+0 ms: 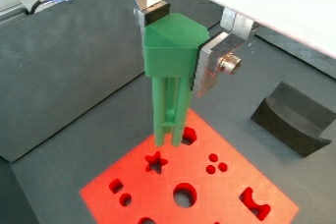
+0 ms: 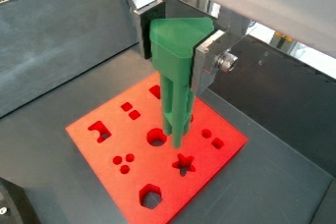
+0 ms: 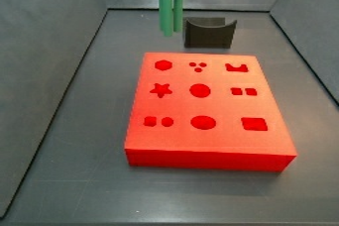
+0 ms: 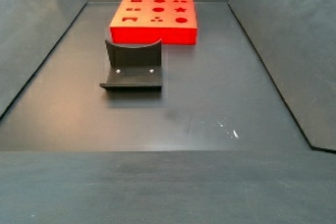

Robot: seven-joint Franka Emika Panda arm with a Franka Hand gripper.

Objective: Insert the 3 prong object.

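Observation:
My gripper (image 1: 184, 36) is shut on the wide head of the 3 prong object (image 1: 168, 90), a long green peg that hangs prongs down. Both wrist views show it, and the fingers (image 2: 207, 59) clamp its head on two sides. The prong tips hover above the red block (image 1: 184, 184), clear of its top, near the star hole (image 1: 156, 162). The block's cluster of three small round holes (image 3: 197, 67) lies to one side. In a side view only the peg (image 3: 169, 2) shows, hanging in from above near the block's far edge (image 3: 205, 59); the gripper is out of frame there.
The dark grey U-shaped holder (image 3: 208, 32) stands on the floor just behind the block, and also shows in a side view (image 4: 132, 66) and a wrist view (image 1: 296, 115). Grey walls (image 3: 79, 32) enclose the dark floor (image 4: 184, 120).

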